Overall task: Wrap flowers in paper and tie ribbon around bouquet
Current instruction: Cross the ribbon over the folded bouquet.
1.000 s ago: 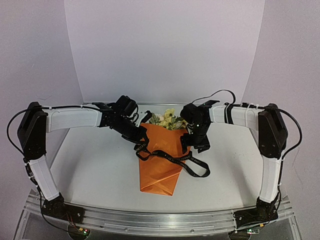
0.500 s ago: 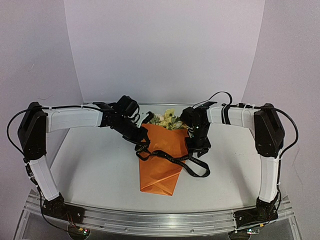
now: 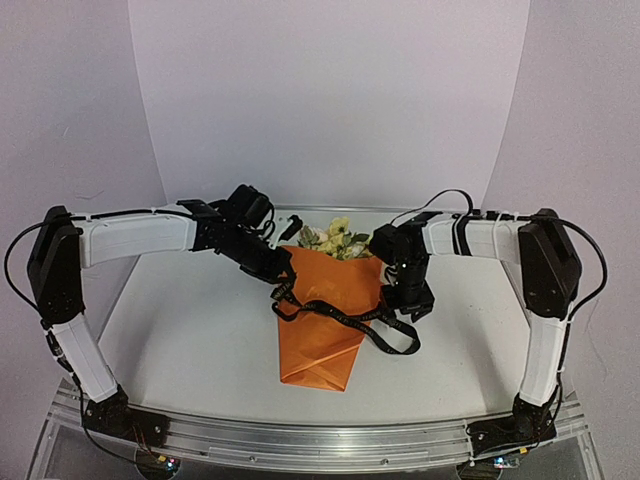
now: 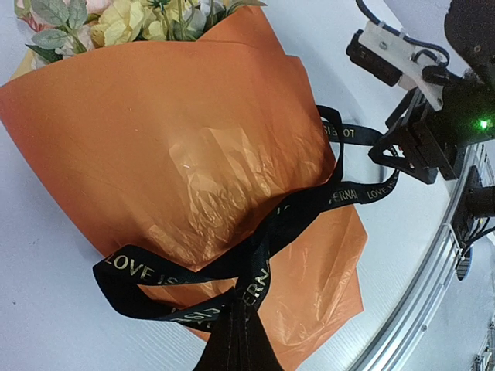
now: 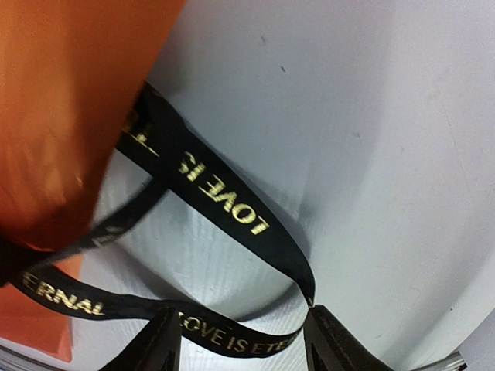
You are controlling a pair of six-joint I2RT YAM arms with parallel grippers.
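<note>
The bouquet lies mid-table, its orange paper (image 3: 318, 330) (image 4: 178, 131) rolled into a cone with the pale yellow flowers (image 3: 335, 240) (image 4: 131, 19) poking out of the far, wide end. The black ribbon (image 3: 345, 318) (image 4: 186, 270) (image 5: 224, 193), lettered in gold, crosses the cone and loops onto the table at its right. My left gripper (image 3: 281, 283) (image 4: 236, 349) is shut on the ribbon at the cone's left edge. At the right, my right gripper (image 3: 413, 306) (image 5: 244, 342) is open and straddles the ribbon's folded loop. The fold touches one fingertip (image 5: 329, 332).
The white table (image 3: 180, 330) has an aluminium rail (image 3: 320, 440) along its near edge, where both arm bases stand. White walls close in the back and both sides. In the left wrist view the right arm's wrist (image 4: 421, 131) hangs just beyond the cone's right side.
My right gripper has moved right and nearer, from the cone's upper right edge to the ribbon loop on the table. The left gripper keeps its hold in about the same spot.
</note>
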